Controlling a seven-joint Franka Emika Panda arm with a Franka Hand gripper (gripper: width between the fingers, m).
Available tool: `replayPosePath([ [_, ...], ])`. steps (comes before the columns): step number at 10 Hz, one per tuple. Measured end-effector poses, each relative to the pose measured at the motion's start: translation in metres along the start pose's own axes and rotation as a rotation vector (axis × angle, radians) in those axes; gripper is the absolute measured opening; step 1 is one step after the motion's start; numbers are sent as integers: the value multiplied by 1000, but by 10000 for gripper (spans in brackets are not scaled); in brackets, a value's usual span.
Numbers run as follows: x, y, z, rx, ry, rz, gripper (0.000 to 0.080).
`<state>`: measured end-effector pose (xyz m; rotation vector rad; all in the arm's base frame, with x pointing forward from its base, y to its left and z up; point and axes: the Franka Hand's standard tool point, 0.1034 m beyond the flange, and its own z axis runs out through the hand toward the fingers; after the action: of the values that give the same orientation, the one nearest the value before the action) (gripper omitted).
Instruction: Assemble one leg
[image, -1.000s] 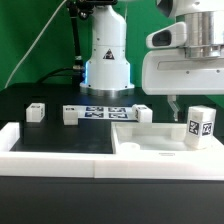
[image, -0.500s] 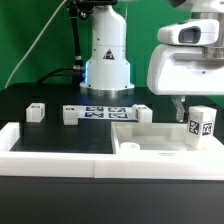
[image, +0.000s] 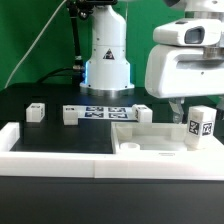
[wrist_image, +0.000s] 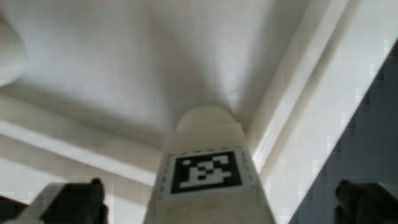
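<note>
I had the gripper (wrist_image: 217, 203) pointing down over the leg (image: 201, 124), jaws spread wide. One dark fingertip (wrist_image: 71, 200) sat on either side of it, neither touching. The arm's white base (image: 107, 62) stood farther back, toward the exterior view's left of the leg.

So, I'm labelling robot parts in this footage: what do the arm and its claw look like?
The arm is glossy white with rounded casings; its base carries a silver band and a blue glow. The boxy white wrist housing has a dark grey seam. The claw has dark, blocky fingertips. Dark cables run beside the base.
</note>
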<state>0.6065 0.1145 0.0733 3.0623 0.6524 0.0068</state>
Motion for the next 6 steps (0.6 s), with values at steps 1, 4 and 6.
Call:
replayPosePath([
  [1, 0, 0, 0, 0, 0, 1, 649],
  [4, 0, 0, 0, 0, 0, 1, 523],
  [6, 0, 0, 0, 0, 0, 5, 343],
])
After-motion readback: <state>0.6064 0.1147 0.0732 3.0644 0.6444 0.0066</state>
